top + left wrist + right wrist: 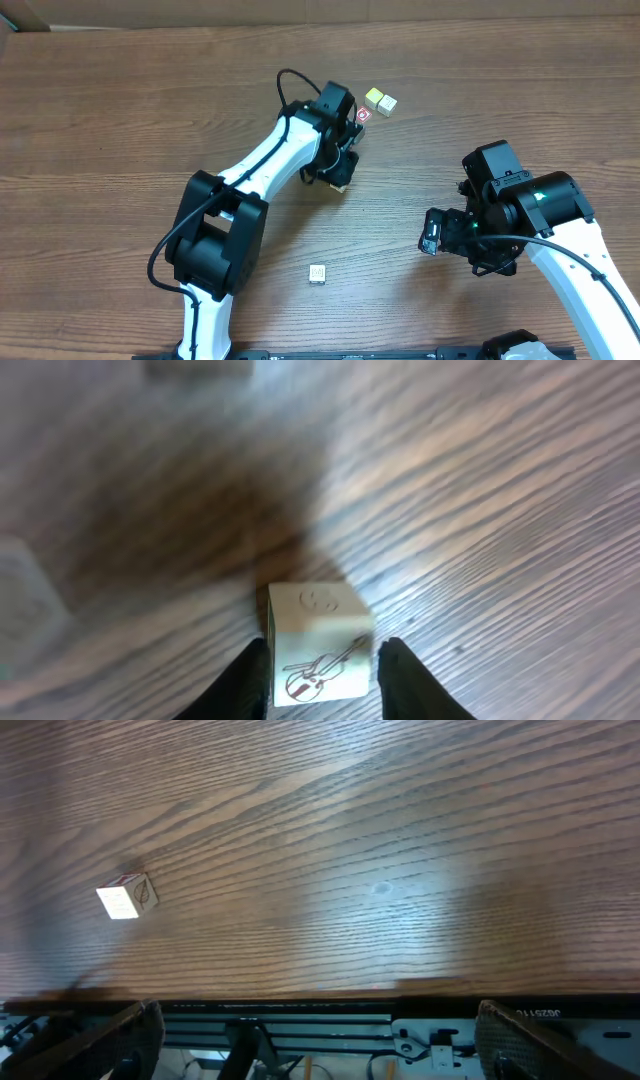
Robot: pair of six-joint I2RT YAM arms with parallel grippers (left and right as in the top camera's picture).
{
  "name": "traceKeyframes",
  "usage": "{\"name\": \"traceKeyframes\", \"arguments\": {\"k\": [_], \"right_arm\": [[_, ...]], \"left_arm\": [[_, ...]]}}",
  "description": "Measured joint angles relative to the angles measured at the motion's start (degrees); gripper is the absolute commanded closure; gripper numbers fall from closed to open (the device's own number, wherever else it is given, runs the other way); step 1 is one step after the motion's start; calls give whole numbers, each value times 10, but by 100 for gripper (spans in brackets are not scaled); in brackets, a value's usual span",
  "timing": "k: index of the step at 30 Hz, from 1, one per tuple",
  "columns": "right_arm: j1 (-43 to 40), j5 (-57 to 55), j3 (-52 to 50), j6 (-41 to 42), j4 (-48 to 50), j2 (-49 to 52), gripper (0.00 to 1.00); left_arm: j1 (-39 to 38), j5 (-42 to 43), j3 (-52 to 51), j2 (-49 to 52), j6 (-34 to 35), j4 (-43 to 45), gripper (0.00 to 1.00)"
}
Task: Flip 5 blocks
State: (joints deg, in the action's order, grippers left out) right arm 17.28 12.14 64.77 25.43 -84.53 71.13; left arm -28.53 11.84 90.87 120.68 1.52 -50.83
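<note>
Grasping looks the step in hand: left gripper stands narrow around a block on the bench; whether it is clamped I cannot tell. Right gripper hangs wide, empty. Next: firm squeeze, lift, roll onto another face.

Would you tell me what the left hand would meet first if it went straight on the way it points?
The left hand would first meet the block, already between its fingers; beneath that, likely the table.
</note>
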Motion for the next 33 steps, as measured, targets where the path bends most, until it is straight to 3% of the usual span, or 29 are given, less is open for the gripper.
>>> {"name": "traceKeyframes", "arguments": {"k": [8, 24, 33], "right_arm": [[0, 6, 0, 0, -5, 0, 0], [0, 6, 0, 0, -21, 0, 0], [0, 9, 0, 0, -22, 0, 0]], "left_arm": [[0, 0, 33, 0, 7, -26, 53], [-1, -1, 33, 11, 9, -39, 54], [-15, -1, 33, 44, 9, -39, 66]]}}
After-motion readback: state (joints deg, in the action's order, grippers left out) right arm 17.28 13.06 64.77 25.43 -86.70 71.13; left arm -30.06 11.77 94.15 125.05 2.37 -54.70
